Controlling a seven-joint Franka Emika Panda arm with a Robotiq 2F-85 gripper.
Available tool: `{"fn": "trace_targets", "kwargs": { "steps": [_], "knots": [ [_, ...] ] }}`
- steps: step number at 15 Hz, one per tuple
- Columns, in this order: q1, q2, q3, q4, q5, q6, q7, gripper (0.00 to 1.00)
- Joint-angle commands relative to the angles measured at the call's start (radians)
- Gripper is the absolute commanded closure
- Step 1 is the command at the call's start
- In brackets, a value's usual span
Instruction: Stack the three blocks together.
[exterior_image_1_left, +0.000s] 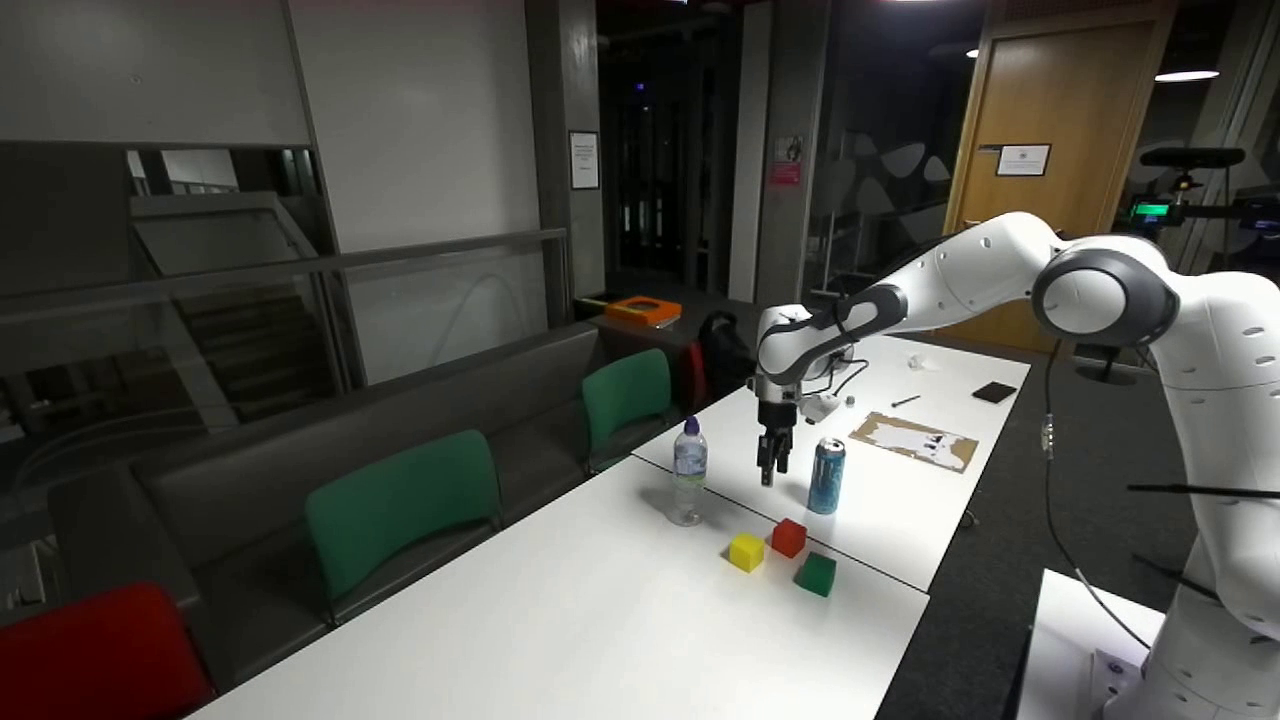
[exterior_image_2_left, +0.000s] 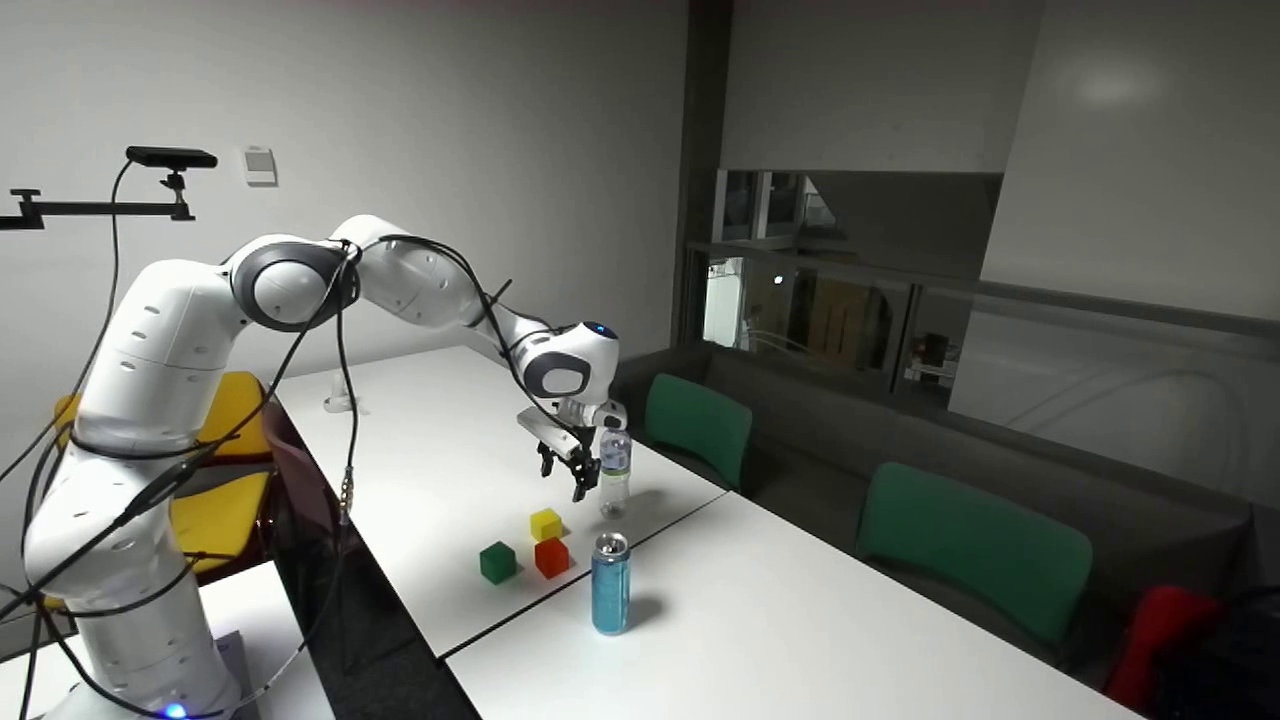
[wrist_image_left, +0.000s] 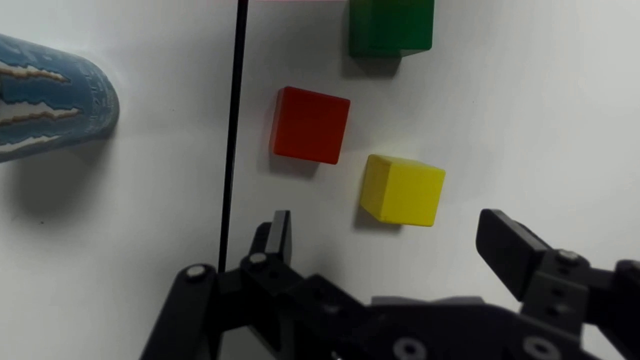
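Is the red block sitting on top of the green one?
No, the wrist view shows the red block and the green block apart, each on the table.

This is a meeting room of the office kind. In both exterior views, long white tables (exterior_image_1_left: 600, 620) stand end to end, with green chairs (exterior_image_1_left: 410, 505) and a dark grey upholstered bench (exterior_image_1_left: 395, 415) along one side. In an exterior view, a framed notice (exterior_image_1_left: 584, 160) hangs on a pillar (exterior_image_1_left: 572, 70) and another sign (exterior_image_1_left: 1022, 160) on a wooden door (exterior_image_1_left: 1075, 105). Beyond a railing (exterior_image_1_left: 450, 251) are perhaps stairs (exterior_image_1_left: 245, 345), too dim to be sure.
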Motion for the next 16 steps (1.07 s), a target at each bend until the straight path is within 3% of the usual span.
{"fn": "trace_targets", "kwargs": {
  "steps": [1,8,16],
  "knots": [
    [-0.048,0.003,0.037,-0.026,0.044,0.013,-0.036,0.0],
    [-0.07,0.028,0.056,-0.105,0.109,0.05,-0.029,0.0],
    [-0.06,0.011,0.024,-0.17,0.089,0.115,0.069,0.0]
  ]
}}
